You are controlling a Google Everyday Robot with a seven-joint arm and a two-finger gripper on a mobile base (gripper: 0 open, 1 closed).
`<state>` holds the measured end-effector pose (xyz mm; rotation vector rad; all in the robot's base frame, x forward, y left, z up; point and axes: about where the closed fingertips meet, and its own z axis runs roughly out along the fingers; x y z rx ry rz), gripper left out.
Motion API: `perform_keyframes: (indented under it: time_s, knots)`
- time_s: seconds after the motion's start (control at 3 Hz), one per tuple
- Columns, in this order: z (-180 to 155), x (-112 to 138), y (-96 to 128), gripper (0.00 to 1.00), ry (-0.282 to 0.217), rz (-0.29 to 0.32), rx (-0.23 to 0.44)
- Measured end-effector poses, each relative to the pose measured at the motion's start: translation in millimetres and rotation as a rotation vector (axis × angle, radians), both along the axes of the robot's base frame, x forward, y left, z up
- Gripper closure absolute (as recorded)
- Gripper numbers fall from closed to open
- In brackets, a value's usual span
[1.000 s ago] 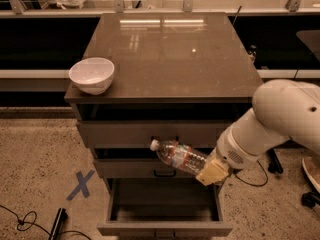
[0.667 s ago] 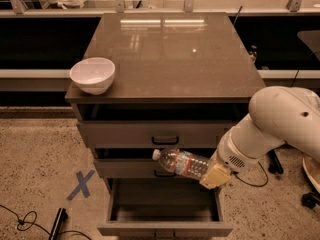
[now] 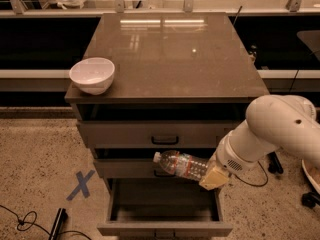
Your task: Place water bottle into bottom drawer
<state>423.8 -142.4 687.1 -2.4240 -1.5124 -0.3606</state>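
Note:
The water bottle [image 3: 181, 165] is a small clear crinkled bottle with a white cap. It lies almost level in the air, cap to the left, in front of the middle drawer. My gripper [image 3: 212, 176] is shut on the bottle's base end, at the tip of my white arm [image 3: 270, 131] reaching in from the right. The bottom drawer [image 3: 165, 228] is pulled out below the bottle, and its inside looks dark and bare. The bottle hangs above the drawer's back half.
A white bowl [image 3: 92, 75] sits on the cabinet top [image 3: 170, 49] at its front left corner. The two upper drawers [image 3: 150, 134] are nearly closed. A blue tape X [image 3: 80, 185] and a black cable [image 3: 25, 220] lie on the speckled floor at left.
My gripper has carried the bottle down and slightly to the right, closer to the open bottom drawer. The bottle's tilt has flattened a little.

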Motion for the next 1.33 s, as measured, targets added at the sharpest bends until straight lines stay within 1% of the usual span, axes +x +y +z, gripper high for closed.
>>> perform_keyframes:
  time_s: [0.33,0.67,1.0,1.33]
  knots:
    - [-54,8,6,1.0,-0.014,0.063,0.022]
    - [-99,6,23,1.0,-0.069,0.176,0.101]
    - [-103,5,24,1.0,-0.086,0.229,0.105]
    - [-102,5,24,1.0,-0.083,0.223,0.104]
